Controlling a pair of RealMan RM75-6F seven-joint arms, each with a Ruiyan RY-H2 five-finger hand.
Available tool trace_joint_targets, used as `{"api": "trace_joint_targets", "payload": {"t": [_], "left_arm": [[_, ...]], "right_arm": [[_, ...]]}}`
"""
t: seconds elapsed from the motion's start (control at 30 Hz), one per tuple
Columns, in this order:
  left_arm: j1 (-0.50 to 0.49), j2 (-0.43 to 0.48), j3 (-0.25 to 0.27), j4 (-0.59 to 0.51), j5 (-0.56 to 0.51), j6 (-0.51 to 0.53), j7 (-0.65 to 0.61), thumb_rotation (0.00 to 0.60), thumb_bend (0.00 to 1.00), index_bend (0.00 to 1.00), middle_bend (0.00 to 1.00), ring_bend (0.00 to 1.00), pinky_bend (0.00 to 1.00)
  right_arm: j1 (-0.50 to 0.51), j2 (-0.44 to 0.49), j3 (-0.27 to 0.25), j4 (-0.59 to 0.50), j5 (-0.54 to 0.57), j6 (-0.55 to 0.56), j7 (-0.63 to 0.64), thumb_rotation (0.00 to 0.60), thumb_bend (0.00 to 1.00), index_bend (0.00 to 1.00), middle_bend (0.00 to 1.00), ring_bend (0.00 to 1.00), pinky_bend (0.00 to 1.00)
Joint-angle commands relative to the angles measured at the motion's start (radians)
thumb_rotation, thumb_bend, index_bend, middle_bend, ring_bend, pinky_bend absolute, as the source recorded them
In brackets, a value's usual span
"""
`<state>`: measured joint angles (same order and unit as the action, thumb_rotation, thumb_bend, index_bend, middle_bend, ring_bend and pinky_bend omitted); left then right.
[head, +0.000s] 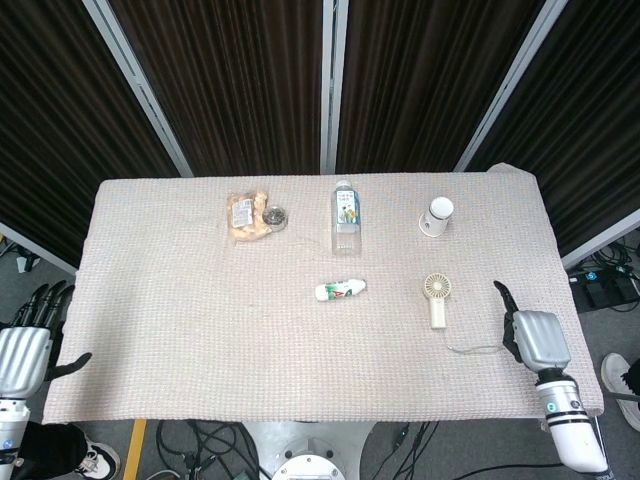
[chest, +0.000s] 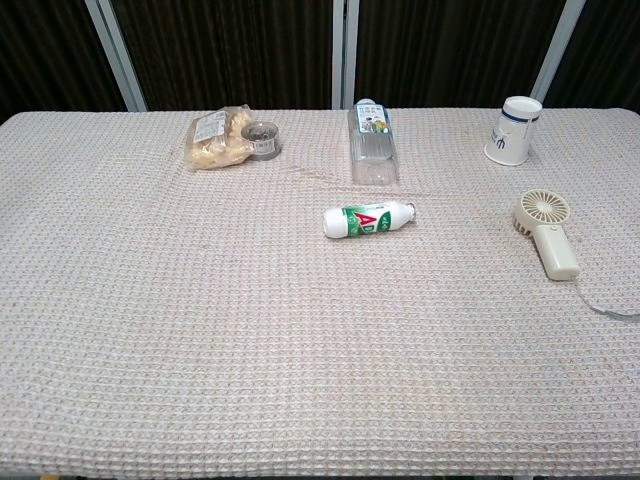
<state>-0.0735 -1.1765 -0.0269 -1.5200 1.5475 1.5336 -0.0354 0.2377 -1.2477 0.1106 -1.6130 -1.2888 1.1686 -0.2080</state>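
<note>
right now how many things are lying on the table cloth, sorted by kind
bottles: 2 (clear water bottle, small green-and-white bottle)
paper cups: 1 (white cup)
handheld fans: 1 (cream fan)
snack bags: 1 (bag)
small round tins: 1 (tin)
total: 6
</note>
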Motion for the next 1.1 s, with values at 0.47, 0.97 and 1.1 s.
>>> {"api": "trace_joint_targets", "payload": {"t": [0.47,0.97,1.1], "left_arm": [[-0.002,0.001,-0.002,0.007,-0.015,-0.014,0.001,0.600,0.05,0.06,0.04,0.00,0.18],[0.002,0.000,-0.003,0.033,-0.022,-0.014,-0.027,0.600,0.05,0.06,0.04,0.00,0.18],[0.003,0.001,-0.004,0.033,-0.022,-0.012,-0.029,0.600,0.05,0.06,0.04,0.00,0.18]], "right_arm": [[0.136,-0.090,-0.014,-0.052,0.230,-0.165,-0.243,0.600,1.00,0.00,1.00,0.93,0.90],[0.185,-0.135,-0.041,-0.041,0.328,-0.171,-0.312,0.600,1.00,0.00,1.00,0.93,0.90],[0.193,-0.139,-0.042,-0.037,0.334,-0.167,-0.308,0.600,1.00,0.00,1.00,0.93,0.90]]}}
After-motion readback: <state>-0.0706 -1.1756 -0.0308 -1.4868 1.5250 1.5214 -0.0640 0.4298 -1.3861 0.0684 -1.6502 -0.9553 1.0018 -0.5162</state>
